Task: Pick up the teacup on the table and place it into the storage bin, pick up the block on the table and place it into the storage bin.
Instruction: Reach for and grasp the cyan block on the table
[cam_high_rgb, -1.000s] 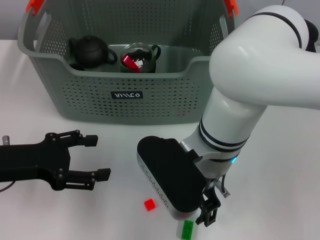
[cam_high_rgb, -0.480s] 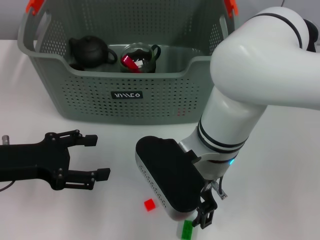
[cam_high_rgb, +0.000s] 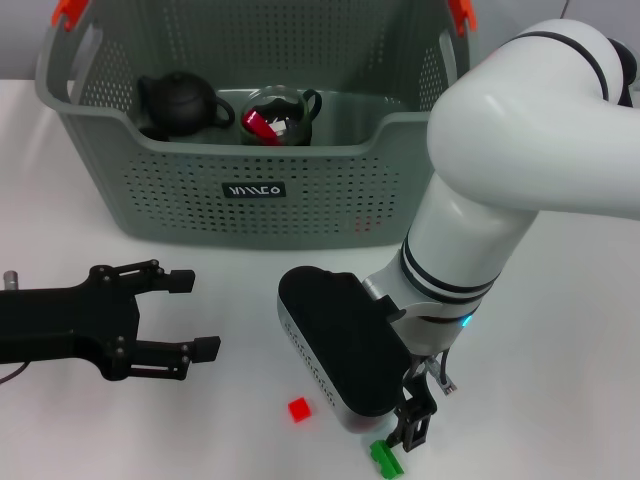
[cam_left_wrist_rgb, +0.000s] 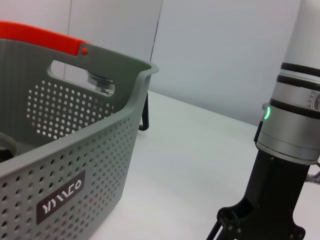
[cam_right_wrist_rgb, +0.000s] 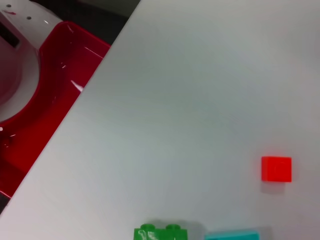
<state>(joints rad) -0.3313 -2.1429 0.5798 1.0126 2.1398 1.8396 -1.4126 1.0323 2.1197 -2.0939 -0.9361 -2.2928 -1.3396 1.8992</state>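
The storage bin (cam_high_rgb: 250, 190) stands at the back of the table, its perforated wall also filling the left wrist view (cam_left_wrist_rgb: 65, 165). Inside it lie a glass teacup (cam_high_rgb: 282, 114) with a red piece in it and a dark teapot (cam_high_rgb: 180, 104). A green block (cam_high_rgb: 386, 460) lies tilted at the table's front edge, right under my right gripper (cam_high_rgb: 412, 432). A small red block (cam_high_rgb: 298, 409) sits just left of it. The right wrist view shows the red block (cam_right_wrist_rgb: 276, 169), the green block (cam_right_wrist_rgb: 161, 233) and a teal block (cam_right_wrist_rgb: 232, 235). My left gripper (cam_high_rgb: 195, 315) rests open on the left.
The table's front edge runs close below the blocks. Off that edge, the right wrist view shows a red and white object (cam_right_wrist_rgb: 45, 95). My bulky right arm (cam_high_rgb: 500, 180) stands beside the bin's right end and appears in the left wrist view (cam_left_wrist_rgb: 282, 190).
The green block has gone from upright to tilted and slid slightly right. The pale piece beside it no longer shows in the head view. My right wrist stayed about in place; the left arm stayed still.
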